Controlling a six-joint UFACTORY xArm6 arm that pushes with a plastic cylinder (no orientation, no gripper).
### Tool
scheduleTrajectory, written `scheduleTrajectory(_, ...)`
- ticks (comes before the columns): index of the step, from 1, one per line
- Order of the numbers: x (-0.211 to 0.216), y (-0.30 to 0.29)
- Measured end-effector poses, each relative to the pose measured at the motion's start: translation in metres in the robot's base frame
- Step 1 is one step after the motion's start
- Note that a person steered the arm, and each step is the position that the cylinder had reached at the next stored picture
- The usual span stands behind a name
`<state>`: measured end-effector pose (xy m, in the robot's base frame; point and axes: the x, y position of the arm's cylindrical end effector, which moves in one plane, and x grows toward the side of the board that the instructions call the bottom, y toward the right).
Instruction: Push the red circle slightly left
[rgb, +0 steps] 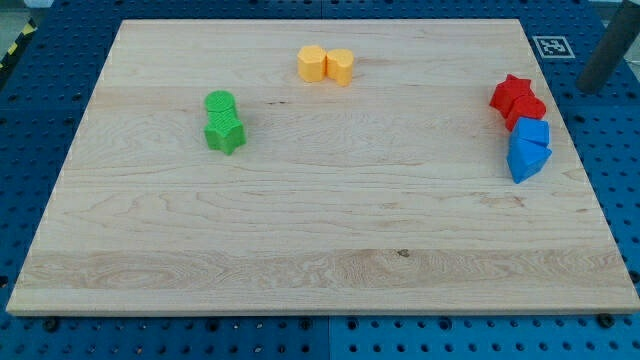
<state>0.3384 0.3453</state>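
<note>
Blue blocks (528, 150) sit by the board's right edge, touching the red circle (527, 110) just above. Rod's tip is visible and holds nothing. It should probably come in from the circle's right and nudge gently.

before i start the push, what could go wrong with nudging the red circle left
1. The red circle touches the red star, so the star may get dragged along.
2. The blue blocks sit right beside it at the view's right; a wide approach could clip them.
3. My tip is off the board at the view's top right, so alignment is uncertain.
</note>
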Motion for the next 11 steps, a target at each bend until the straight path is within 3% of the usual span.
scheduleTrajectory(4, 0.014, -0.001)
scheduleTrajectory(7, 0.046, -0.055)
scheduleTrajectory(9, 0.050, -0.057)
scheduleTrajectory(11, 0.050, -0.106)
